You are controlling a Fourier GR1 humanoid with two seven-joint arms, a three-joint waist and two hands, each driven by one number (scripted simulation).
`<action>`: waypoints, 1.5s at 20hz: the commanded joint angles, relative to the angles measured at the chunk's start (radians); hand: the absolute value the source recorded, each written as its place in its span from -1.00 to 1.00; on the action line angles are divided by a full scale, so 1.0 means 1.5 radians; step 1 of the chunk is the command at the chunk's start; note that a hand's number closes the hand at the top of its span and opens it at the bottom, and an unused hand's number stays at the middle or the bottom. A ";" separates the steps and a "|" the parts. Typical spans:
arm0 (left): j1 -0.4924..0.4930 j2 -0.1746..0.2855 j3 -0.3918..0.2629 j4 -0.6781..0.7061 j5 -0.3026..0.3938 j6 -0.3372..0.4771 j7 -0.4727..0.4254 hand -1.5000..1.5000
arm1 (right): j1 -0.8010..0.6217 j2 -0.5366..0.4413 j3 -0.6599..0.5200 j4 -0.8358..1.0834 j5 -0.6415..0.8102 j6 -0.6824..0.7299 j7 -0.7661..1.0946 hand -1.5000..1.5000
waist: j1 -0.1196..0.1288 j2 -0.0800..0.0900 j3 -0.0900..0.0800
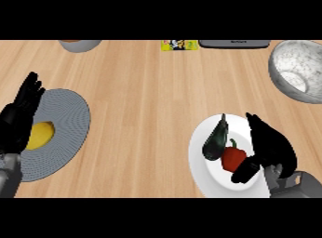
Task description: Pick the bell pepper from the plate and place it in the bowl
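A red bell pepper (233, 157) lies on the white plate (206, 174) at the lower right, next to a dark green vegetable (216, 139). My right hand (270, 144) is over the plate, its fingers on the pepper's right side and its thumb curling below the pepper; the pepper still rests on the plate. The grey marbled bowl (305, 69) stands at the upper right, apart from the hand. My left hand (16, 118) rests open at the left edge, fingers up.
A grey ribbed plate (64, 125) with a yellow fruit (40, 135) lies at the left, partly behind my left hand. Along the far edge are a small bowl (80, 45), a yellow packet (179, 45) and a dark appliance (234, 44).
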 commanded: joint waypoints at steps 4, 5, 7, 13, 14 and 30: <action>0.004 -0.006 0.003 -0.033 -0.016 -0.002 0.029 0.00 | 0.026 0.073 0.035 0.042 0.064 0.007 0.098 -1.00 | -0.001 -0.001 0.000; 0.033 -0.016 0.014 -0.018 -0.015 -0.012 -0.014 0.00 | 0.028 0.073 0.016 0.071 0.059 0.002 0.052 -1.00 | 0.000 0.000 0.000; 0.004 -0.009 0.022 -0.007 -0.004 -0.030 0.007 0.00 | 0.030 0.074 -0.002 0.120 0.072 -0.016 0.015 -1.00 | -0.002 0.001 0.000; 0.036 -0.044 0.018 -0.031 -0.043 -0.007 0.009 0.00 | 0.028 0.096 -0.034 0.097 0.104 0.015 0.031 -1.00 | -0.001 0.000 0.000; 0.009 -0.035 0.018 -0.028 -0.045 -0.020 0.023 0.00 | 0.080 0.096 -0.012 0.097 0.140 -0.035 0.000 -1.00 | -0.004 0.000 0.000; -0.001 -0.046 0.075 -0.037 -0.060 -0.075 0.040 0.00 | 0.011 0.167 -0.085 0.227 0.152 -0.010 -0.130 1.00 | -0.001 0.000 0.001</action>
